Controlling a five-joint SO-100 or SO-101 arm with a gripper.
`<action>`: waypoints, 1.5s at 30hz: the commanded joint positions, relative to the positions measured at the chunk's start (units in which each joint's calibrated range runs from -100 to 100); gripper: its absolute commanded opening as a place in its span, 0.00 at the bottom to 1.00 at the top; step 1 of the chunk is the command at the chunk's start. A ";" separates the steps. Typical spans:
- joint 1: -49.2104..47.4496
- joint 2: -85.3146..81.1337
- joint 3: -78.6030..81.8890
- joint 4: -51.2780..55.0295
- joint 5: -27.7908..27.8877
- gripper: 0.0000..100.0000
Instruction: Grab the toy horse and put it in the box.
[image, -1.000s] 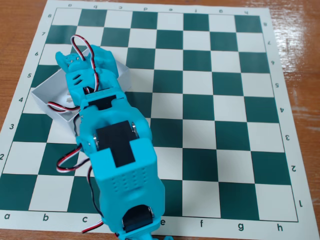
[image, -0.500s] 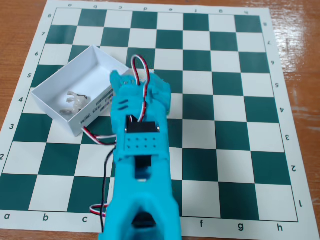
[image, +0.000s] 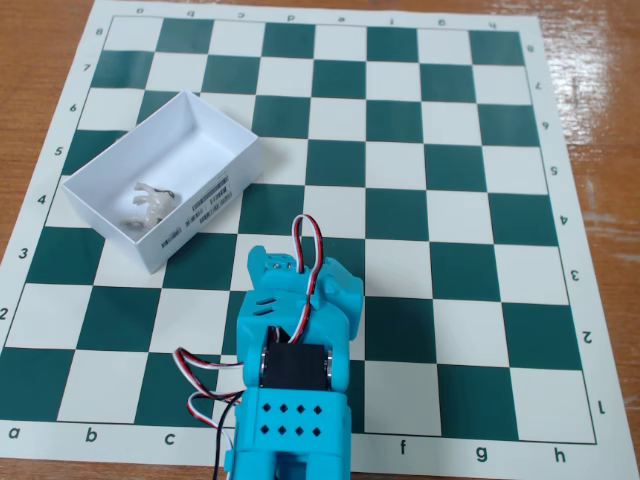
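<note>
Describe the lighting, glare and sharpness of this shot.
Fixed view: lighting is soft and even, with pale glare on the wooden table at upper right; the box casts only a faint shadow on the chessboard mat; the toy horse inside it looks small and slightly blurred; the blue arm is sharp.

**Colours on the board**

The chessboard mat (image: 420, 200) shows dark green and cream squares inside a cream border with dark letters and numbers. The surface (image: 600, 60) beneath is orange-brown wood grain. The box (image: 215, 135) is white, with a black barcode label (image: 208, 200) on its side. The toy horse (image: 148, 203) is white with dark grey markings. The arm (image: 295, 400) is bright turquoise with a black motor; its wires (image: 312, 248) are red, white and black.
</note>
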 joint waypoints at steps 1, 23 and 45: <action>-0.51 -3.36 0.36 7.45 -0.29 0.28; -2.30 -8.58 0.36 27.55 -0.24 0.28; -6.87 -8.58 0.36 28.79 0.00 0.28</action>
